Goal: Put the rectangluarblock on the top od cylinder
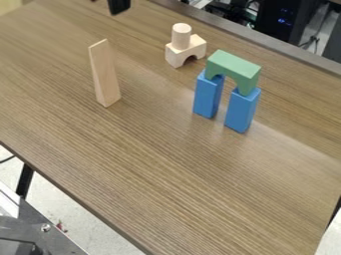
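Grn arch [233, 65] on blks [241, 112]; nr cyl [181, 37]

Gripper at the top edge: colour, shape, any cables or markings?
The gripper is plain black where it enters the view, with a blocky, blunt-ended piece that has fairly straight sides. I can't make out any cable, tape or marking on that part.

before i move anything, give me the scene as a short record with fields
tall pale block: upright on the table, left of the cylinder in view
cylinder: upright on the pale arch block, nothing on top
green arch block: bridging two upright blue blocks
task status: no block on the cylinder yet
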